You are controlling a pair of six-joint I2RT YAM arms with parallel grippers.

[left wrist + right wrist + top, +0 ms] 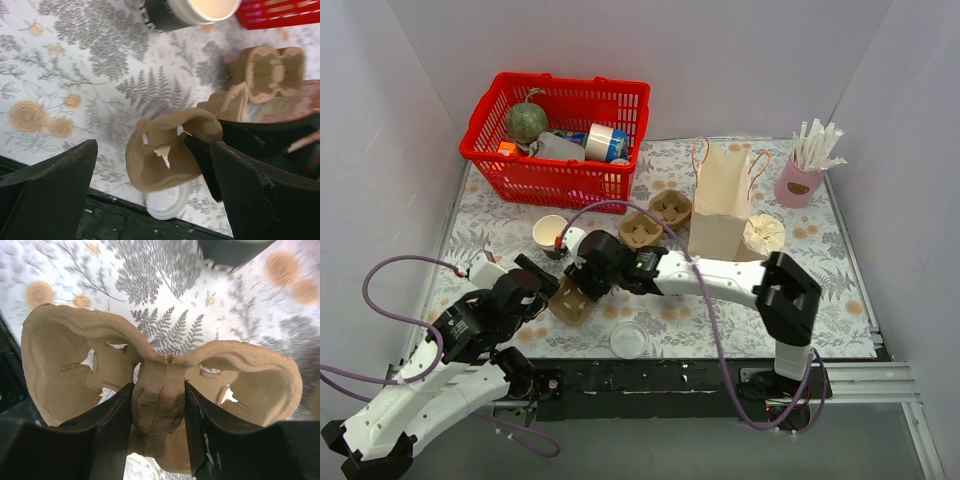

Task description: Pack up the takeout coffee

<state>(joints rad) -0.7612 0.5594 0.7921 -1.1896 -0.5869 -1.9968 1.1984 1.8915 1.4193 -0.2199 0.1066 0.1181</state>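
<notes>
coffee cup [550, 232]: stands on the table with no lid on, just in front of the red basket [558, 186] | white lid [629, 340]: lies near the front edge | right claw [159, 390]: arm bent across to the left, pinching the middle of the brown cup tray [65, 370] | left claw [536, 284]: reaches in beside the tray, fingers wide apart, holding nothing

The carrier [65, 360] and right tool [158, 415] crowd the takeout coffee [550, 233] — left side open.
</notes>
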